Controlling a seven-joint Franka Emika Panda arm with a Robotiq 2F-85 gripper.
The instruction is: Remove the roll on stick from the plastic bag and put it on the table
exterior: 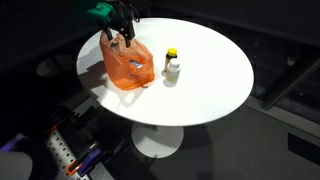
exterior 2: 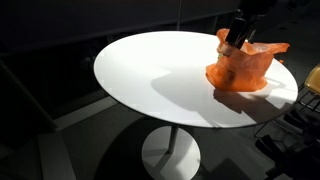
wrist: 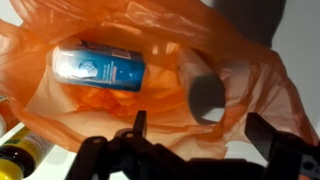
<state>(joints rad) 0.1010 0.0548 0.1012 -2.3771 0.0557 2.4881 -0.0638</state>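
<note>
The round white table (exterior: 210,60) fills both exterior views (exterior 2: 150,70), with the orange bag (exterior: 128,68) on it near one edge. The bag (exterior 2: 240,68) stands crumpled with its mouth open upward. In the wrist view its thin walls (wrist: 240,40) spread wide around a hollow.

The gripper (exterior: 121,35) hangs right over the bag's mouth, pointing down into it (exterior 2: 238,38). In the wrist view the gripper (wrist: 200,135) has its jaws spread wide, the dark fingers (wrist: 137,128) well apart with nothing between them. Whether the tips touch the bag's plastic cannot be told.

Beside the bag, towards the table's middle, stand a dark bottle (exterior: 171,56) with a yellow cap and, just beside it, a small white bottle (exterior: 174,71). Both are apart from the bag. The wrist view catches the dark bottle (wrist: 22,155) outside the bag's wall.

The stick (wrist: 100,68) lies on its side on the bag's floor, blue with white markings, clear of the fingers. A grey patch (wrist: 207,97) deeper in the bag is too vague to name.
</note>
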